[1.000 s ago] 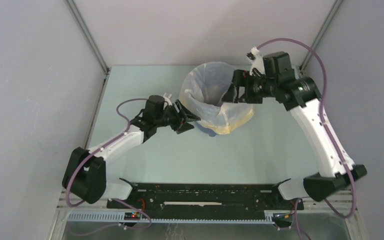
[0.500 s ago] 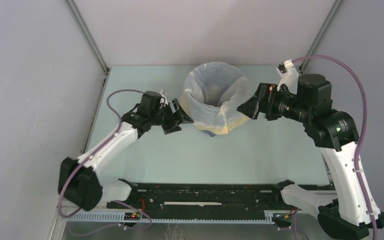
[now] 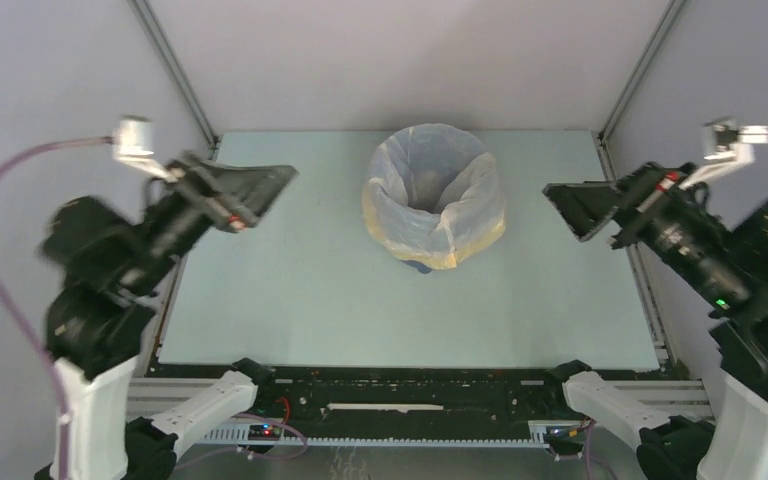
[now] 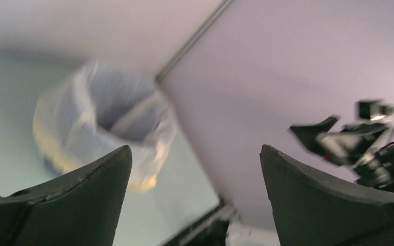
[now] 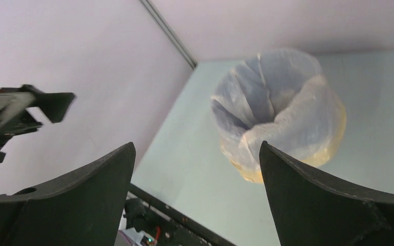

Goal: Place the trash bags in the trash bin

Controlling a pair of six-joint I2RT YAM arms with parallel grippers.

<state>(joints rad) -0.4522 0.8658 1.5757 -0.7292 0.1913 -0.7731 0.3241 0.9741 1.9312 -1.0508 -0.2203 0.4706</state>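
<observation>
The trash bag point(image 3: 434, 205) is a pale translucent bag with a yellow rim. It lines the trash bin and is folded down over its sides. Only a sliver of the blue trash bin point(image 3: 418, 266) shows at the base. The bag also shows in the left wrist view point(image 4: 102, 123), blurred, and in the right wrist view point(image 5: 282, 110). My left gripper point(image 3: 265, 185) is open and empty, raised high at the left, far from the bin. My right gripper point(image 3: 570, 205) is open and empty, raised high at the right, far from the bin.
The pale green table point(image 3: 360, 300) is bounded by grey walls at the back and both sides. A black rail point(image 3: 410, 385) runs along the near edge between the arm bases.
Both grippers have let go of the bag's rim and pulled back and up, the left to the far left, the right to the far right. The bag stays draped over the bin.
</observation>
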